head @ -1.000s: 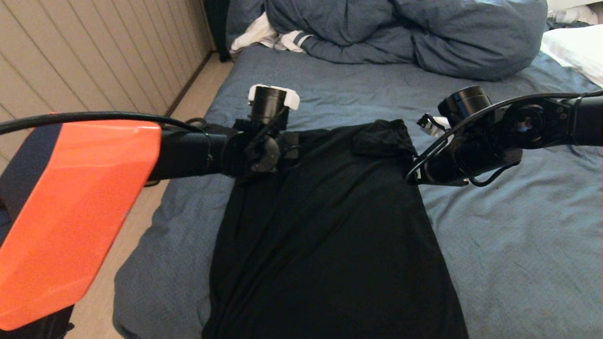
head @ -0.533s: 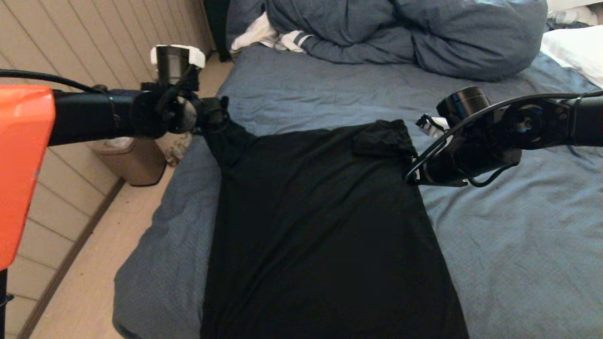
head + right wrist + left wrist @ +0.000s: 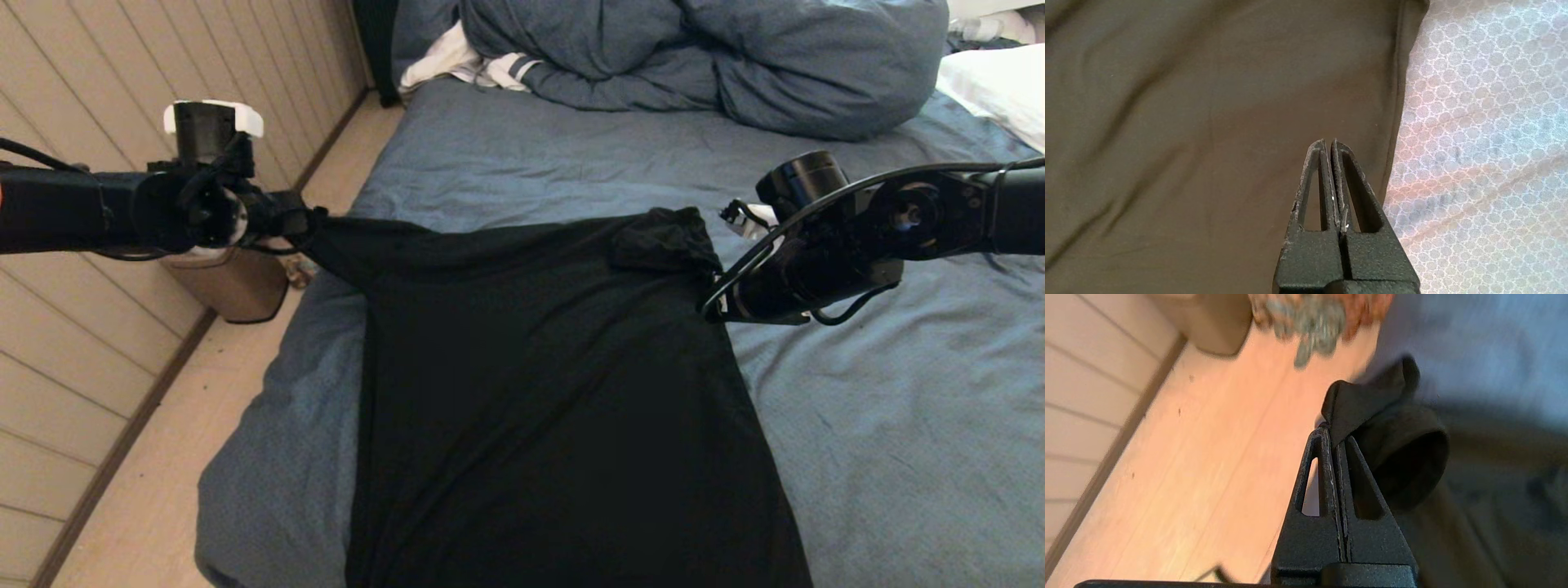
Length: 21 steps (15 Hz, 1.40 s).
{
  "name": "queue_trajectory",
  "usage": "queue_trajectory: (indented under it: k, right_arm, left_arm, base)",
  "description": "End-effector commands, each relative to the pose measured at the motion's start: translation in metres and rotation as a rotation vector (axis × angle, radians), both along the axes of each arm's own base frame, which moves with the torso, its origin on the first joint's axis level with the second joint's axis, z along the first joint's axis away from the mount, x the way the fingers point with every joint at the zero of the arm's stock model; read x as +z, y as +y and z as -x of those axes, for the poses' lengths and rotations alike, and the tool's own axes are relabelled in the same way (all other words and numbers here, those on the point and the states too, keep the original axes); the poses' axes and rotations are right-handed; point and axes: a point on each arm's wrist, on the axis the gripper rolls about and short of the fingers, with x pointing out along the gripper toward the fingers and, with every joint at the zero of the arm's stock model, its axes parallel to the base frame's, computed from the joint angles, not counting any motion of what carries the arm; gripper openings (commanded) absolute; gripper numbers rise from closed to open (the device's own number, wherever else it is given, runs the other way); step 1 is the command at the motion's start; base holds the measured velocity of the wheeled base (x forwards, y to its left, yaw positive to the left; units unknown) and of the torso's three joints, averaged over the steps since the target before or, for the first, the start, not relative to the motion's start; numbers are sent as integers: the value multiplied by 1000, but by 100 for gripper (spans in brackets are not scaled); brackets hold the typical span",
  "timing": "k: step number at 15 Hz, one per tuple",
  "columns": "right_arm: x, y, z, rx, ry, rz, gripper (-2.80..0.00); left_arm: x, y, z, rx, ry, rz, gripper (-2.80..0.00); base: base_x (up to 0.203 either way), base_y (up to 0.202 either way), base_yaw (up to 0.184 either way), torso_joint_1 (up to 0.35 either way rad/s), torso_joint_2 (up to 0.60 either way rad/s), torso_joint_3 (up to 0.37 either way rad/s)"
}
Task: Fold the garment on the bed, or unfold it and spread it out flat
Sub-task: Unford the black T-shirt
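Black cloth sits pinched in our left gripper (image 3: 1336,435): the garment's (image 3: 555,392) sleeve, drawn out past the bed's (image 3: 898,425) edge. Our right gripper (image 3: 1329,148) hovers shut and empty above it. We judge this the spreading step; next, lower the sleeve flat.

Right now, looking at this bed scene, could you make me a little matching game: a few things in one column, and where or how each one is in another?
Things:
1. left gripper
2. right gripper
3. duvet
4. bin

States or places:
A. heaped at the far end of the bed
B. on the floor by the wall
C. shut on the T-shirt's sleeve
D. shut on nothing, above the T-shirt's edge

Pairs: 1-C, 2-D, 3-A, 4-B
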Motion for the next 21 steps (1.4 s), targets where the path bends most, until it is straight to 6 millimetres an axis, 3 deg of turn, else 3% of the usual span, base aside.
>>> queue_trajectory:
  k: [1,6,10,11,16,21]
  right_arm:
    - [-1,0,0,1,7,-1,-280]
    - [-2,0,0,0,8,0,-280]
    - [-1,0,0,0,5,0,-280]
    - [-1,0,1,0,5,-1,-280]
    - [7,0,5,2,-13,-8,-280]
    - [39,-1,18,52,-71,-178,-280]
  left_arm:
    - [-10,3,8,5,-4,2,-280]
    - [-31,3,1,2,-27,-2,-280]
    - [-46,14,-12,31,-3,-2,-280]
    - [-44,14,-12,34,-8,-1,0]
    - [-26,16,5,-49,30,89,0]
    - [34,27,66,-406,132,410,0]
  base:
    - [0,0,0,0,0,0]
    - [0,0,0,0,0,0]
    - [0,0,0,0,0,0]
    - [0,0,0,0,0,0]
    - [0,0,0,0,0,0]
    - [0,0,0,0,0,0]
